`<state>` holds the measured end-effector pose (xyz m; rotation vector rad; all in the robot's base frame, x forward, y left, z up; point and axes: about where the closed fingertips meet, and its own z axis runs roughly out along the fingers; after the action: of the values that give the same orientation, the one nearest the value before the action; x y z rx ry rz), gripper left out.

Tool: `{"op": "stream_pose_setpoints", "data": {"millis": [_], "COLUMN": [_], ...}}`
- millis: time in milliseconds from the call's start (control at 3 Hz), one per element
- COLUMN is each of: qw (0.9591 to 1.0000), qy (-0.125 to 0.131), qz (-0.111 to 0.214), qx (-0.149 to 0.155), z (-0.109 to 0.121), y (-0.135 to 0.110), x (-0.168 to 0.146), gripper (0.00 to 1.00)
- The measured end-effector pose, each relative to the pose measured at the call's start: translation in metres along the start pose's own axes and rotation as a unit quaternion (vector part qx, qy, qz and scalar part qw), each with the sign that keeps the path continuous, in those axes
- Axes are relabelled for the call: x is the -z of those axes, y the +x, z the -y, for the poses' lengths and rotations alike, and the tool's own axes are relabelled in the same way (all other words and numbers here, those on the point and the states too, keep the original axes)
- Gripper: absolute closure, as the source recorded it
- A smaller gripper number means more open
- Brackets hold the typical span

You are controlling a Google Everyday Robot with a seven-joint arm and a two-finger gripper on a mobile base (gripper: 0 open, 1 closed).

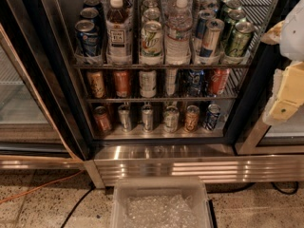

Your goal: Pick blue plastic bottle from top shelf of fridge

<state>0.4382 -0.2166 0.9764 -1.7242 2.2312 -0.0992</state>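
A plastic bottle (118, 30), slim with dark brown liquid, a white cap and a white label, stands at the front of the top shelf (161, 62), second lane from the left. The fridge (57, 80) stands open in front of me. A blue drink can (88, 38) is to the bottle's left and a green-and-white can (152, 41) to its right. My gripper (284, 96), beige on a white arm, hangs at the right edge of the view, outside the fridge and far right of the bottle, holding nothing that I can see.
A ribbed clear water bottle (178, 32) and several cans fill the other top lanes. Two lower racks (156, 99) hold cans. A steel base grille (199, 167) runs below. A clear plastic bin (161, 205) sits on the floor in front, with an orange cable (33, 191) at left.
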Motion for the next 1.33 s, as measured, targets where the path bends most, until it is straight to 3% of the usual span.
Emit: {"op": "stream_pose_setpoints", "data": {"millis": [667,1000,1333], "qw": [0.9999,0.9983,0.9917], "qy": [0.001,0.001,-0.001], "qz": [0.015,0.058,0.129], "qx": [0.002,-0.001,-0.001], "z": [-0.001,-0.016,-0.023], "y": [-0.005,-0.035,-0.081], "x": [-0.001,-0.022,-0.05], "gripper": [0.0,0.0,0.0]}}
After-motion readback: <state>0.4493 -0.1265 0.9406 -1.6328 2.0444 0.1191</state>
